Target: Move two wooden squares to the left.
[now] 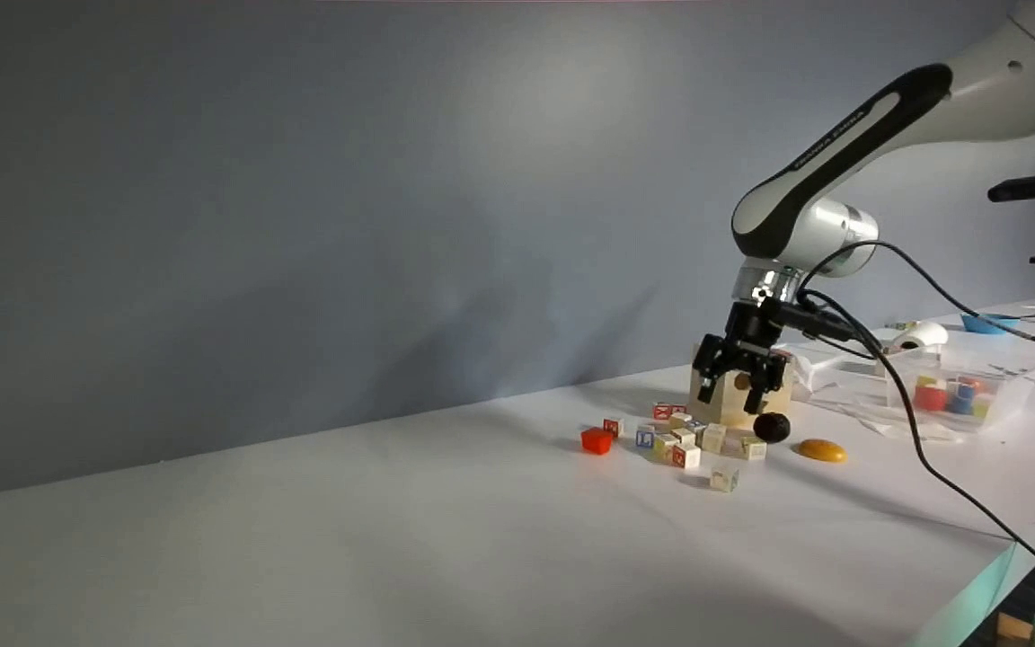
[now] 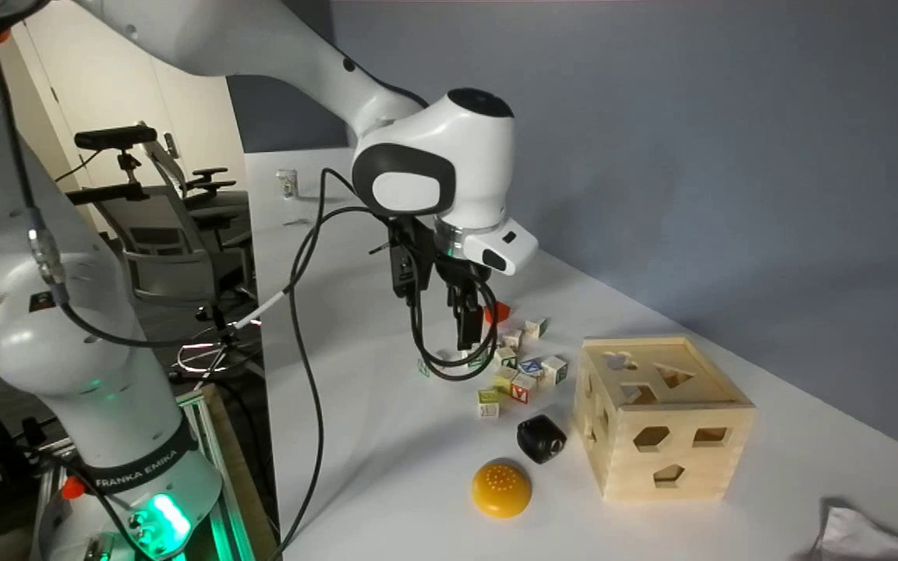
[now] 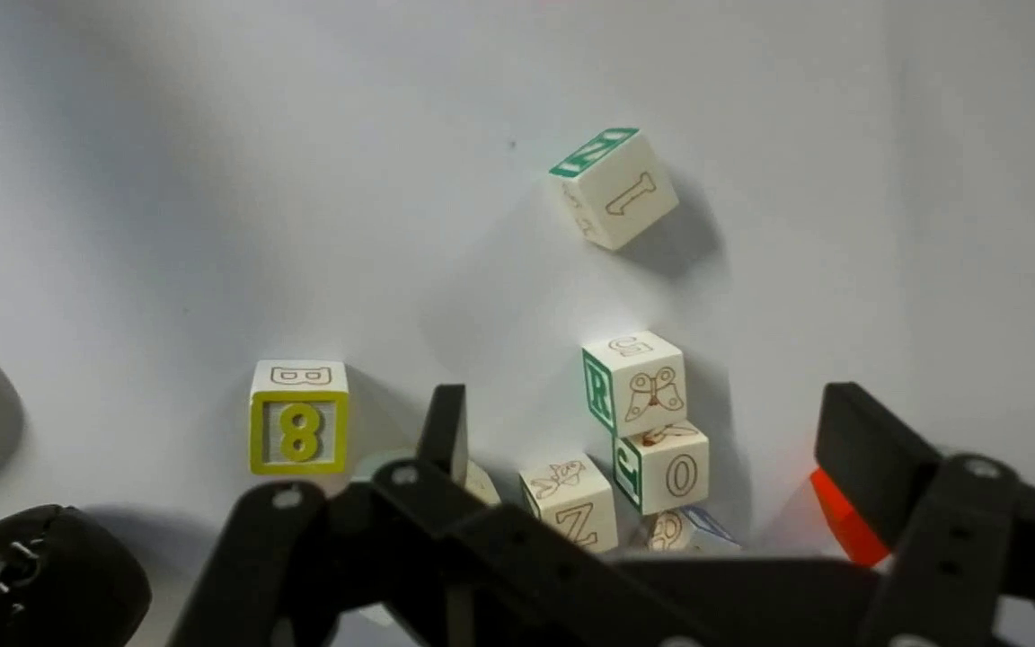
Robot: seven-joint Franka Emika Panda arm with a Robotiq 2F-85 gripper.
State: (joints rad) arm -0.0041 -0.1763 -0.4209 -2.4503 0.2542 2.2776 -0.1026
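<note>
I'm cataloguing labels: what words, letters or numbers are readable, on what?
"FRANKA EMIKA": black robot base band
"8": yellow-framed pale wooden cube
"B", sideways: same cube
"R": green-framed pale wooden cube
"Z": third pale wooden cube
"0": fourth pale wooden cube
Other markings: too small, blurred or ambiguous.

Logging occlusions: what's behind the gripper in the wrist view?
Partly showing past the gripper: a red block and several wooden squares. Anything fully behind its black parts is covered.

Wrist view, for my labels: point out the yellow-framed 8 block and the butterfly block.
Yellow-framed 8 block (image 3: pixel 299 424): wrist view, on its 8 face.
Butterfly block (image 3: pixel 641 388): wrist view, on its butterfly face.
</note>
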